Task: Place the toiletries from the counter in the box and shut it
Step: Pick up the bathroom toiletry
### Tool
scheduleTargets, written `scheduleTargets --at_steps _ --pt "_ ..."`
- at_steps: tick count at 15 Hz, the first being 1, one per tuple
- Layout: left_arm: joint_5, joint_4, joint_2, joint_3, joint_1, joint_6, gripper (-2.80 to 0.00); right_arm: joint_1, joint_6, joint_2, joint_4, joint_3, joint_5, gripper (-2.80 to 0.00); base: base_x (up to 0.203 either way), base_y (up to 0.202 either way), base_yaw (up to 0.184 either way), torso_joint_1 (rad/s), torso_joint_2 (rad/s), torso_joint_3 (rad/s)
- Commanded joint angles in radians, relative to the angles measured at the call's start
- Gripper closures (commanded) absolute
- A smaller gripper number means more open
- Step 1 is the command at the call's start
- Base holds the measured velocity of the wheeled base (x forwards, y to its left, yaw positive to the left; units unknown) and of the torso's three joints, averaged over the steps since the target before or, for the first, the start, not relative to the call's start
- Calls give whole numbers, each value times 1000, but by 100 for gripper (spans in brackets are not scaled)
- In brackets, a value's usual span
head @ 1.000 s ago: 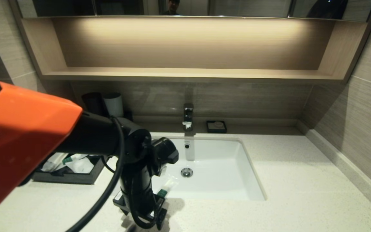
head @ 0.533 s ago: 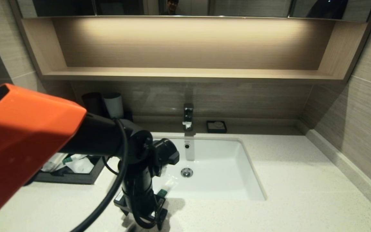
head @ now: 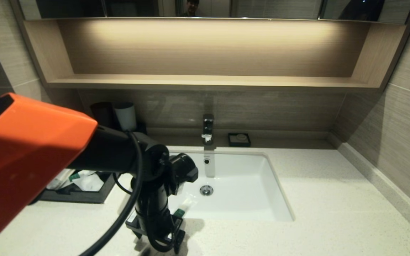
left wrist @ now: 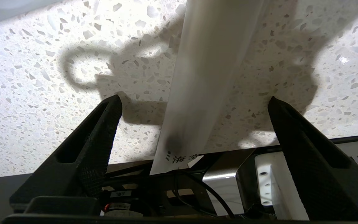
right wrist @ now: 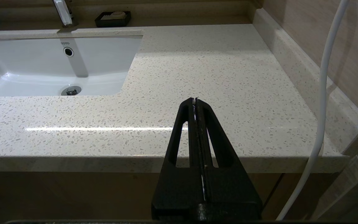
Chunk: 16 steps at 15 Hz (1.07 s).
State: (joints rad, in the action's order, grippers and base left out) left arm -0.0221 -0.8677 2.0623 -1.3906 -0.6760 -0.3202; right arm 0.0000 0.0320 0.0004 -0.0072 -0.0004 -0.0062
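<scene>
- Left gripper [left wrist: 194, 102] over the near edge of the counter [head: 333, 213], pointing down, in front of the left part of the sink's [head: 255, 199] near rim; fingers [left wrist: 98, 137] spread wide, nothing pinched.
- Sachet [left wrist: 210, 77] flat on the speckled stone directly between the two open fingers, not touched by either as far as visible.
- Long axis of the sachet across the line joining the fingertips, so a straight close should take it across the narrow width.
- In the head view, sachet [head: 185, 206] running from the gripper up and right toward the sink rim; green band [head: 179, 212] partway along, close to the gripper, pale tip pointing far and right, seemingly overhanging the basin edge.
- Printed end of the sachet hanging off the counter's near edge in the left wrist view.
- Box [head: 84, 193] on the counter to the far left of the gripper, drawer open, white sachets already lying inside.
- Left arm plainly the nearer; right gripper [right wrist: 195, 102] parked low before the counter's near right edge, fingers pressed together, well apart from sachet and box.
- Judged next: short descent and close, then carry far-left to the box.
</scene>
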Motion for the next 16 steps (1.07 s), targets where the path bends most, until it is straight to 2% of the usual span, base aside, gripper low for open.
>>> scheduleTargets --at_steps 1,6,7,16 --pt "-1 -5 2 1 -1 -2 -280 0 0 1 0 0 0 0 0 0 0 0 0 0" --pt "-1 -5 2 1 -1 -14 -280 0 0 1 0 -1 0 0 0 0 0 0 0 0" --pt "-1 -5 1 2 -1 -14 0 0 0 1 0 0 0 0 0 0 0 0 0 0" --pt "-1 -7 1 10 -1 -16 0 0 0 1 0 0 0 0 0 0 0 0 0 0"
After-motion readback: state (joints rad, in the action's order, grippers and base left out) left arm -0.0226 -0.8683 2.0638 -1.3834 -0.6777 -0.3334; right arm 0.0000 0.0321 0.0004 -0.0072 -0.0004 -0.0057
